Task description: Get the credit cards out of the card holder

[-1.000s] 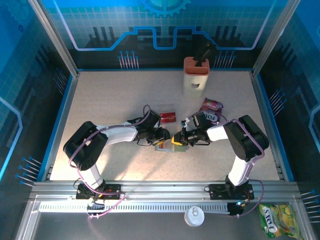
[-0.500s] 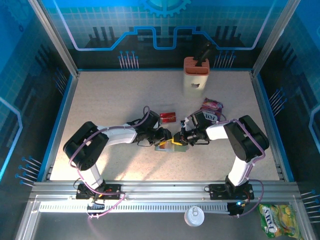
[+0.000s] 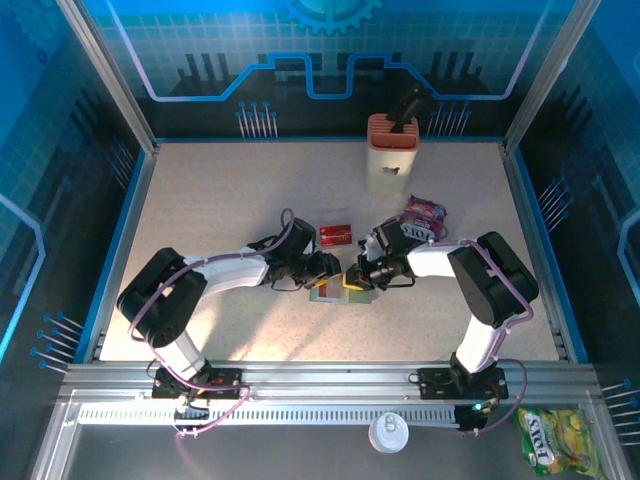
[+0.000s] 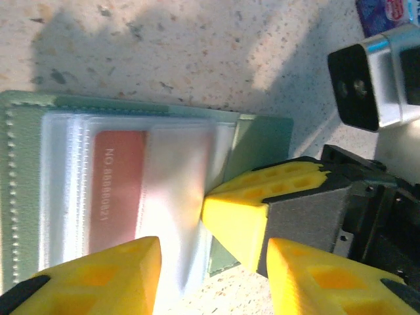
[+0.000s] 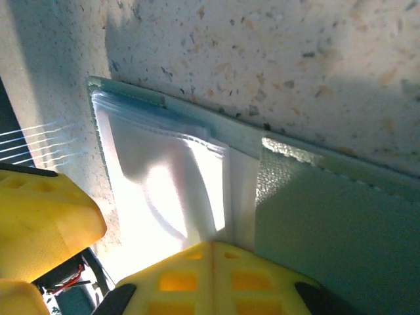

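My right jaws are shut, pinning the card holder (image 4: 262, 138) on the bench (image 4: 164, 39), left jaws half open over its sleeve (image 4: 177, 170); next I gotta pinch the red card (image 4: 118, 184) out.

2 arms (image 3: 240, 268) angled inward, left claw (image 4: 210, 262) spread, right claw (image 5: 213, 266) closed

**Where Everything Sits**

The card holder (image 3: 325, 292) lies flat on the table (image 3: 220, 200), near the middle. A card (image 4: 118, 177) sits inside it. The left gripper (image 3: 328, 268) hangs over the holder on the left side. The right gripper (image 3: 352, 280) is on the right side, its tip touching the holder. A loose card (image 3: 336, 235) lies just behind them. A snack packet (image 3: 424, 212) lies behind and to the right. A tall block (image 3: 390, 160) stands at the back. A round lid (image 3: 387, 432) and a bag (image 3: 548, 440) lie in front of the table.
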`<state>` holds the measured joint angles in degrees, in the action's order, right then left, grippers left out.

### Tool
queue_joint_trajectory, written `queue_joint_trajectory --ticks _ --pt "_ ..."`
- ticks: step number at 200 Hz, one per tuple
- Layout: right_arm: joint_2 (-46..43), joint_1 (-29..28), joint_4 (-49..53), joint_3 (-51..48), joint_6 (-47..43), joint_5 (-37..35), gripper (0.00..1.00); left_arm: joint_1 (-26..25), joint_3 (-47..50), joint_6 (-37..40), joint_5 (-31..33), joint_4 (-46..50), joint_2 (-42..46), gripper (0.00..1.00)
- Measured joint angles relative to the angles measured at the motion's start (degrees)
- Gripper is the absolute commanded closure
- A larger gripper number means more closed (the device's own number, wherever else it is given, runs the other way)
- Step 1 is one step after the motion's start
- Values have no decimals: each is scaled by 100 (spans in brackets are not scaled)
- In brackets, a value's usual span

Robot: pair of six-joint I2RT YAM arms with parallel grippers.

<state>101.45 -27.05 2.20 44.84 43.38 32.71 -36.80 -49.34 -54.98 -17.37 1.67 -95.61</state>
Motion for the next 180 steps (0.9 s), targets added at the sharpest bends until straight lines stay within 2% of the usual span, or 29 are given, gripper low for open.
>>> queue_joint_trajectory --ticks 110,180 --pt "0 -177 826 409 -192 -538 99 37 -2 2 -177 -15 -258 54" --pt "0 -177 824 409 -188 -533 99 37 -7 -17 -544 -361 -393 62"
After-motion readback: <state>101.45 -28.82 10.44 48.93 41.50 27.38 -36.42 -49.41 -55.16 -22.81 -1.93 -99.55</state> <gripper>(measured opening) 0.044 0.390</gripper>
